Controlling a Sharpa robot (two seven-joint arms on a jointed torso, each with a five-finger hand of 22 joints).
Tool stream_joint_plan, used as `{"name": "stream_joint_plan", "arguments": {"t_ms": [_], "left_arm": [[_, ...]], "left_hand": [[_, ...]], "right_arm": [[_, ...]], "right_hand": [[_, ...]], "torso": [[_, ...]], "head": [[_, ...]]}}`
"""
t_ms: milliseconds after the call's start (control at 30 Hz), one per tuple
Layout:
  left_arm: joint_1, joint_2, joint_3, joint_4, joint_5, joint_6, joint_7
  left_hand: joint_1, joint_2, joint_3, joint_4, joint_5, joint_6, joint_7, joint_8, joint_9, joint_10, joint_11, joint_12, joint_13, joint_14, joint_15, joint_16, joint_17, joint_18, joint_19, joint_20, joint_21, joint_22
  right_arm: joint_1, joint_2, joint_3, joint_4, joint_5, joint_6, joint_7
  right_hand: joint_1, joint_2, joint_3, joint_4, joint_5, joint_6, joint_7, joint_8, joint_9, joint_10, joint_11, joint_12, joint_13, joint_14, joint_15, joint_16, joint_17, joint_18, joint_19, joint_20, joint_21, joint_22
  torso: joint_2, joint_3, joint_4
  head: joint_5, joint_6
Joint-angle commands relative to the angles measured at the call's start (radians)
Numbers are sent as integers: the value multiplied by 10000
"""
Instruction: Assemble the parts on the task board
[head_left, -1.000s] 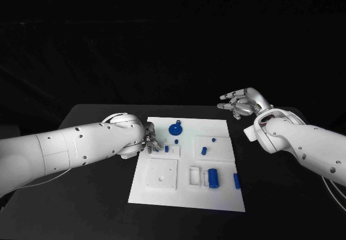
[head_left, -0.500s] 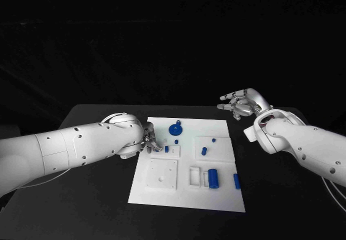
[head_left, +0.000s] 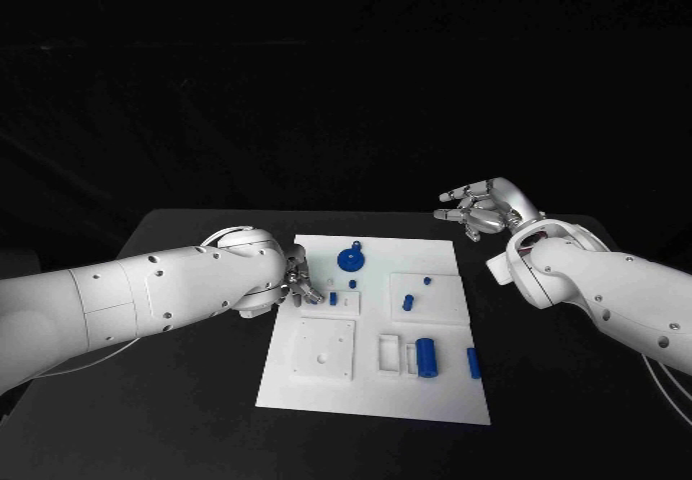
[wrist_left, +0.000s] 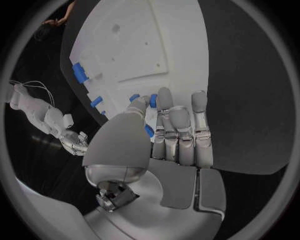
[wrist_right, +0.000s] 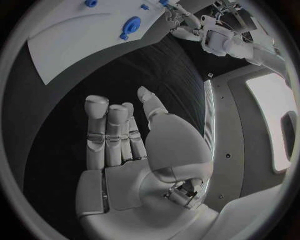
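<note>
Head view: left robot hand (head_left: 296, 283) pinches a small blue peg (head_left: 333, 297) at the task board's (head_left: 375, 400) nine-o'clock edge; right robot hand (head_left: 483, 209) hovers spread. Rigid, light, likely slippery — best gripped mid-shaft.

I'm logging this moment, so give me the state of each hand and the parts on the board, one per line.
left hand: at the task board's left edge, fingers over a small blue part, grip unclear
right hand: raised beyond the board's far right corner, open, holding nothing
task board: flat on the table
blue disc: lying on the board
blue cylinder: lying in its holder
</note>
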Motion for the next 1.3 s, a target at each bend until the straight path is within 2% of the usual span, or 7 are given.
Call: {"name": "stream_joint_plan", "arguments": {"t_ms": [33,667,733,800,1067,1167,1300], "left_arm": [[-76,-25,-62,-32,-52,88,-259],[-63,-97,-23,-9,173,-77,-237],[-53,-107,-14,5,192,-60,-244],[-41,-118,-8,19,204,-53,-250],[-6,-173,8,57,232,-60,-255],[-2,-191,11,66,307,-89,-252],[7,-225,19,93,398,-156,-240]], "left_hand": [[-161,-6,-38,209,3,11,41,-27,11,232,52,40,17,-19,30,52,-13,-151,79,-9,-66,187],[-540,-236,-116,1203,-203,-9,83,49,78,205,80,55,50,-46,54,21,-59,-146,84,13,-125,186],[-596,-258,-123,1286,-355,-14,93,51,83,197,88,54,51,-55,61,15,-64,-145,82,19,-130,188],[-648,-243,-117,1342,-841,-8,104,63,95,190,98,53,52,-59,67,15,-68,-141,80,25,-137,189],[-784,-303,-88,1410,-1038,-11,114,71,107,185,106,59,57,-65,75,9,-81,-134,86,33,-150,188],[-951,-345,-43,1438,-1301,-4,122,75,111,183,111,65,60,-65,80,13,-87,-131,87,40,-163,189],[-1341,-430,53,1473,-2210,12,139,81,114,182,124,77,67,-69,89,16,-93,-123,93,49,-171,189]], "right_arm": [[-12,13,6,-3,-6,123,101],[-55,25,6,-26,-31,197,44],[-58,21,6,-38,-38,210,29],[-60,18,6,-48,-42,214,20],[-63,10,6,-63,-69,217,4],[-63,8,6,-68,-76,212,1],[-64,6,6,-74,-80,206,-1]], "right_hand": [[20,60,13,-60,-90,4,38,-41,-8,-40,-55,35,-16,-12,-29,27,13,80,290,-20,-25,679],[46,68,44,-153,-201,-31,51,-42,-9,-37,-46,45,-12,-7,-25,41,28,81,289,-18,-21,680],[37,70,34,-163,-221,-36,52,-42,-9,-43,-43,52,-4,-9,-24,39,26,84,291,-17,-21,680],[37,70,34,-163,-221,-36,52,-42,-9,-43,-43,52,-4,-9,-24,39,26,84,291,-17,-21,680],[50,79,26,-193,-239,-46,54,-41,-8,-52,-42,55,2,-14,-23,35,24,86,287,-15,-32,676],[50,79,26,-193,-239,-46,54,-41,-8,-52,-42,55,2,-14,-23,35,24,86,287,-15,-32,676],[50,79,26,-193,-239,-46,54,-41,-8,-52,-42,55,2,-14,-23,35,24,86,287,-15,-32,676]], "torso": [[2,-2,1],[0,-1,12],[0,-1,15],[-1,-6,10],[-1,-4,5],[1,-2,4],[-1,-2,-3]], "head": [[-1,-6],[8,-4],[15,-12],[20,-7],[35,10],[32,9],[42,19]]}}
